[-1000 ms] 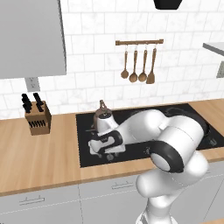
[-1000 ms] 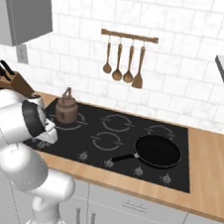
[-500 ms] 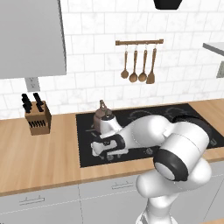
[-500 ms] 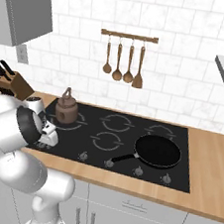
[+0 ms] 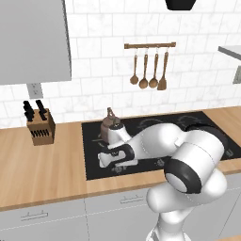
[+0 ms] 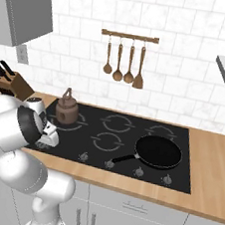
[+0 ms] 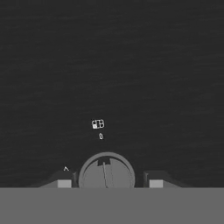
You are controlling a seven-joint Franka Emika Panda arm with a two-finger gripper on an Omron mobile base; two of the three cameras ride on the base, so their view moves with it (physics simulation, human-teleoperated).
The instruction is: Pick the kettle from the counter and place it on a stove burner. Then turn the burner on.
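The brown-bronze kettle (image 5: 111, 124) (image 6: 65, 110) stands upright on the back-left grey circle burner (image 6: 78, 125) of the black cooktop (image 5: 94, 153). My gripper (image 5: 116, 167) (image 7: 109, 181) is in front of the kettle, low over the cooktop's front-left edge, pointing down. In the hand view a round grey knob (image 7: 106, 172) lies between my two fingertips (image 7: 64, 182). The jaws stand open on either side of it, with a small gap on each side. The wood-grain counter (image 5: 47, 164) holds nothing of the task.
A black frying pan (image 6: 158, 151) sits on the front-right burner. More knobs (image 6: 139, 171) line the cooktop's front edge. A knife block (image 5: 39, 127) stands on the counter at the left. Wooden utensils (image 6: 125, 61) hang on the tiled wall.
The hand has sunk slightly toward the front-left knob, and the elbow has swung lower and to the right. The kettle has not moved.
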